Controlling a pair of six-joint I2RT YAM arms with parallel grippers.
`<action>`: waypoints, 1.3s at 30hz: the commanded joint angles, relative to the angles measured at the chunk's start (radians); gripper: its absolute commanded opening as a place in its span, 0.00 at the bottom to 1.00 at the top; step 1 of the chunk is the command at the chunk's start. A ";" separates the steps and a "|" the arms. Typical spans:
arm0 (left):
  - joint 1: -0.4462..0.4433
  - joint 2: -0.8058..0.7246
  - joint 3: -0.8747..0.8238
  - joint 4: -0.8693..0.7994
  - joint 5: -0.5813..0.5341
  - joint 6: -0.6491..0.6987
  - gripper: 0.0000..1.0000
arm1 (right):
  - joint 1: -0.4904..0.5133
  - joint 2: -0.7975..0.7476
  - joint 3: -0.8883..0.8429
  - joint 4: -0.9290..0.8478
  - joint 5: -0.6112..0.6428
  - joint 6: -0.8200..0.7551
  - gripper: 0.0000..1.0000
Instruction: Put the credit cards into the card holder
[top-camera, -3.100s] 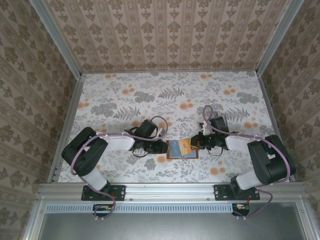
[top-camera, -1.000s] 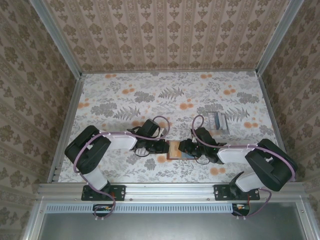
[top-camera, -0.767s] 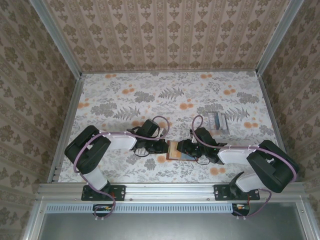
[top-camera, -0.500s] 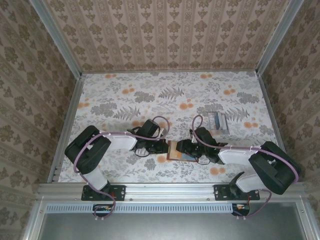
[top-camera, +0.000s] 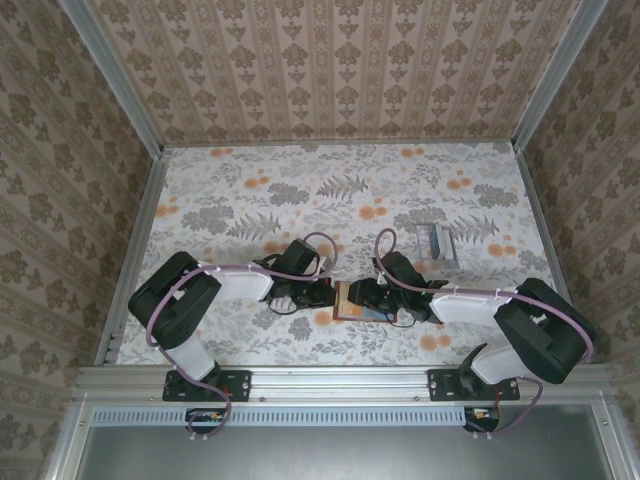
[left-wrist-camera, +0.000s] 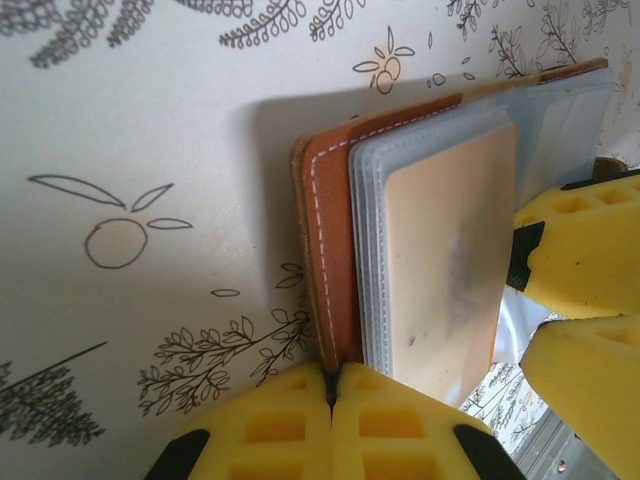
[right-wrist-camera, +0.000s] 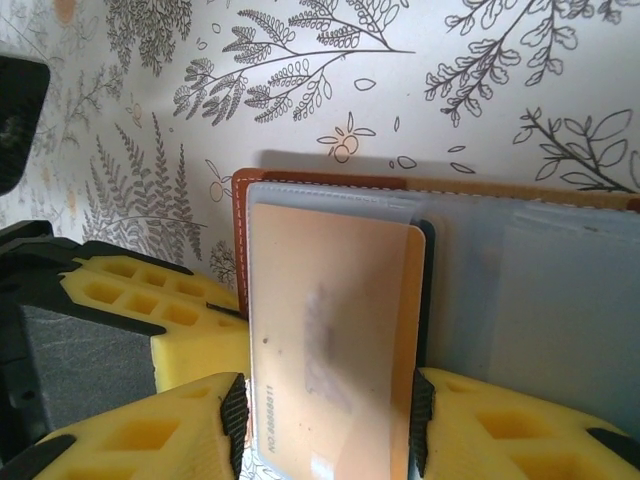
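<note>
Top external view gives us the card holder (top-camera: 345, 300) low in the frame and a little right of centre, lying on the flowered tabletop (top-camera: 250, 190) between the two arms. The left pincer (top-camera: 328, 296) reaches it from the left and the right pincer (top-camera: 368, 298) from the upper right. Well apart from them, toward the right side of the frame, some cards (top-camera: 440, 243) stand in a clear rack on the tabletop.

The holder is spread open. Its reddish-brown cover with white stitching lies underneath and a stack of clear sleeves (right-wrist-camera: 540, 300) on top. A tan card (right-wrist-camera: 330, 330) lies over the sleeves at the holder's left end in the right wrist view. We cannot tell whether it sits inside a sleeve or just on top.

The wrist views add what the top view is too small to show. In the left wrist view the left pincer is clenched at the bottom edge of the frame, and the end of the brown cover runs into the seam between its yellow fingers (left-wrist-camera: 250, 440). In the right wrist view the right pincer's fingers (right-wrist-camera: 500, 435) stand apart at the bottom of the frame, one on each long edge of the tan card. We cannot tell whether they press on it or merely flank it.

In both wrist views the card's long axis runs up and down the frame. In the right wrist view its short end with rounded corners points to the top of the frame. There the open holder's long axis runs left to right.
</note>
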 joint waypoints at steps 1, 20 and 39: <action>0.022 -0.020 -0.030 -0.005 -0.009 -0.010 0.00 | 0.014 -0.065 0.025 -0.179 0.057 -0.065 0.51; 0.058 -0.086 -0.072 -0.006 0.002 -0.019 0.00 | 0.016 -0.261 0.114 -0.592 0.370 -0.220 0.57; 0.056 -0.104 -0.045 -0.074 -0.008 0.006 0.00 | 0.014 -0.204 0.153 -0.621 0.444 -0.276 0.22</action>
